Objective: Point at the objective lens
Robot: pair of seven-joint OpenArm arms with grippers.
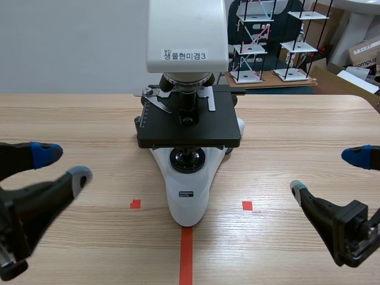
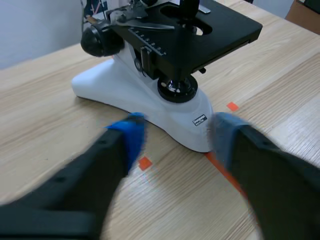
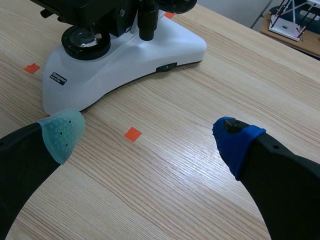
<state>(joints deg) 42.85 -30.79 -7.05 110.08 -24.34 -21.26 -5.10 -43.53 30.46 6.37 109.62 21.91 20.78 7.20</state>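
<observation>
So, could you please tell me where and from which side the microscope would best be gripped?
Probably by the white base, at its narrow front end, coming in low from the robot's side with one finger on each flank. That end sticks out clear of the black stage, which overhangs the wider part. The flanks taper, so the grip might slip.

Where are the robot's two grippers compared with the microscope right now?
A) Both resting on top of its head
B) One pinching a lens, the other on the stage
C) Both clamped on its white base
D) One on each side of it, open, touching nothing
D: the left gripper and the right gripper sit open on either side of the microscope, clear of it.
</observation>
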